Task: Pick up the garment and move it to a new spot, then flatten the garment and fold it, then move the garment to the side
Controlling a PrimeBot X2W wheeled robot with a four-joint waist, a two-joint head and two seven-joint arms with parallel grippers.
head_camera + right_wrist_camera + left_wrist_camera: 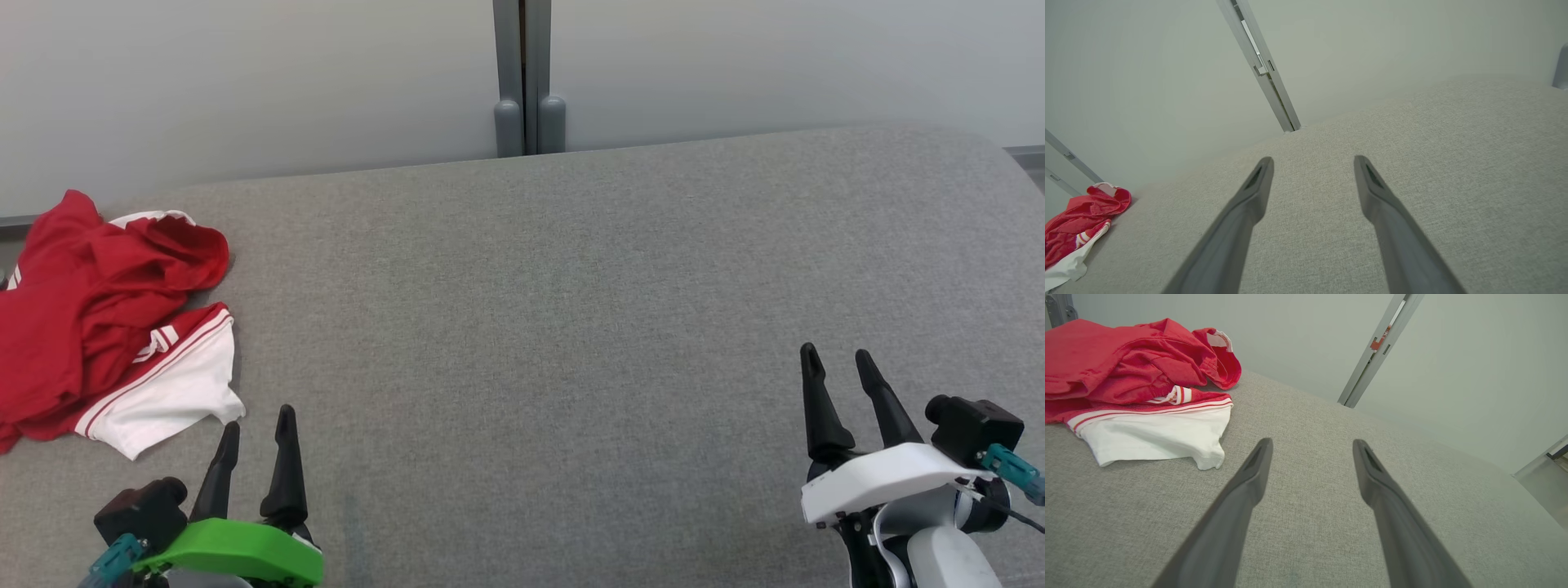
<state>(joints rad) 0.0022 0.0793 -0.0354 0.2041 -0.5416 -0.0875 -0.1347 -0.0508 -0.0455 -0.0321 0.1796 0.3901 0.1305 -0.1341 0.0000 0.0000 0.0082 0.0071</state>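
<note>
Head view: looking at garment (106,318) lying crumpled at far left of pad (531,327), red folds heaping toward the far side and white panel (175,392) spilling toward the near side. Seeing it again at upper left in left wrist view (1139,375), and at lower left in right wrist view (1077,228).

Judging it to be thin knit cloth: light, soft, limp and not fragile. Probably sagging and opening out once lifted, and dragging a little on the woven grey cover rather than sliding.

Judging the best hold to be the striped band (1171,396), where layers are doubling up and giving fingers more to bite. Failing that, pinching the near corner of the white panel, though a single flat layer may be slipping free.

Finding left gripper (260,418) (1312,443) waiting near that corner, just to its right and not touching, jaws standing wide apart and holding nothing.

Finding right gripper (834,353) (1313,159) waiting well apart at near right, equally spread and empty.

Noting grey post (522,82) standing against pale wall (245,82) beyond the far edge.
</note>
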